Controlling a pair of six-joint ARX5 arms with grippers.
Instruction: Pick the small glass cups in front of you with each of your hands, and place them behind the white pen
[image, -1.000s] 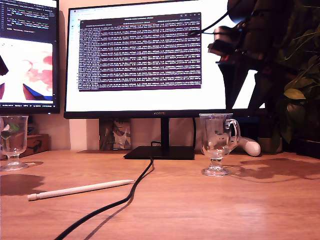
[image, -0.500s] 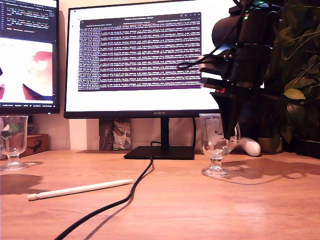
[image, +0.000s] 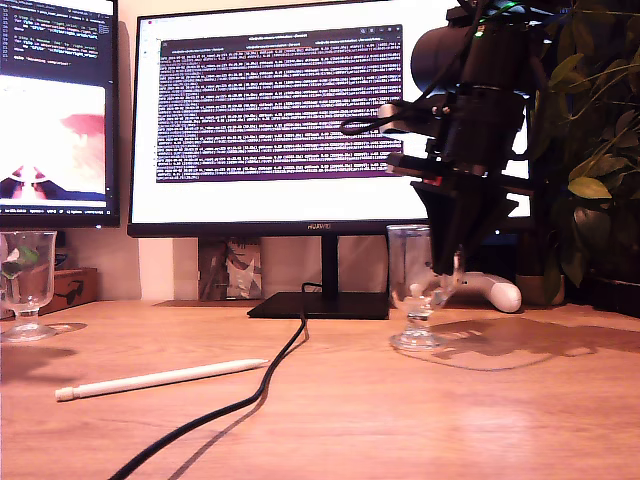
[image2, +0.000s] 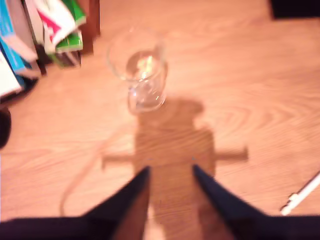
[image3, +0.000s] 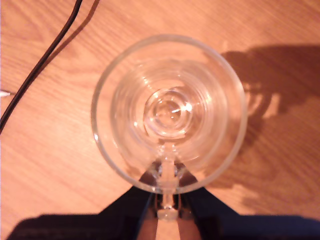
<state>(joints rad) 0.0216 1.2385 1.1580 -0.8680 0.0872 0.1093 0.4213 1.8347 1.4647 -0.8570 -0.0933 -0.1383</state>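
Observation:
One clear glass cup (image: 413, 285) stands on the desk at the exterior view's right. My second gripper (image: 448, 282) has come down beside it. Seen from above, this cup (image3: 170, 112) has its looped handle (image3: 167, 192) pinched between the dark fingers of my second gripper (image3: 168, 206). The other glass cup (image: 27, 280) stands at the exterior view's far left. It lies ahead of my first gripper (image2: 170, 182) as a blurred cup (image2: 140, 75), well clear of the open fingers. The white pen (image: 160, 380) lies on the desk in front of both cups, and its end (image2: 302, 195) shows.
A black cable (image: 250, 390) runs from the monitor stand (image: 320, 305) across the desk beside the pen. Two monitors stand behind. A plant (image: 600, 170) and a white object (image: 492, 293) sit at the exterior view's right. Books (image2: 35, 35) stand near the far-left cup.
My second gripper has dropped from above onto the cup's handle. That cup has slid a little toward the exterior view's left and turned. The other cup and the pen have not moved.

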